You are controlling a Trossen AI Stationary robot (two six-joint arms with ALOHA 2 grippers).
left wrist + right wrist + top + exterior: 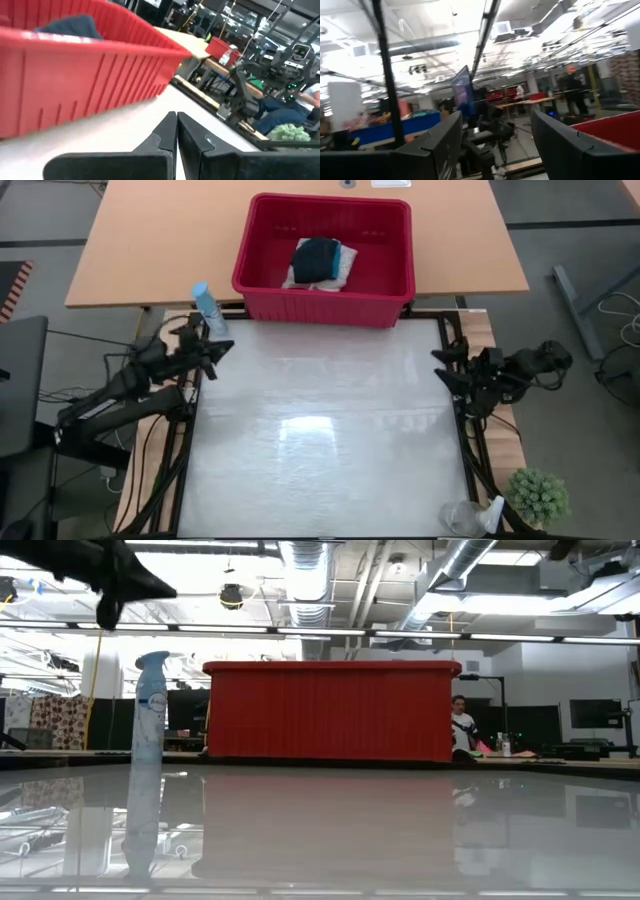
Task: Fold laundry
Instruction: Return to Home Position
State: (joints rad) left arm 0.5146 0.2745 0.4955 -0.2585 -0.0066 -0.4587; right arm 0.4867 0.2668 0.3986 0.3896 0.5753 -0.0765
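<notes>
With the laundry (318, 262) lying in the basket (325, 305), I'm holding the left tool (176, 116) closed, right tool (496, 118) spread, both empty, aside.

Glossy white table (320, 440), ribbed red plastic basket (300, 305), soft cloth laundry (318, 262).

Red basket (325, 306) at table (320, 430) far edge; spray bottle (208, 308) beside.

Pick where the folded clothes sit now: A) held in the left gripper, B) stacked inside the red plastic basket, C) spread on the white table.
B: in the high view the dark navy garment lies atop the turquoise-blue garment and cream-white cloth inside the red plastic basket.
</notes>
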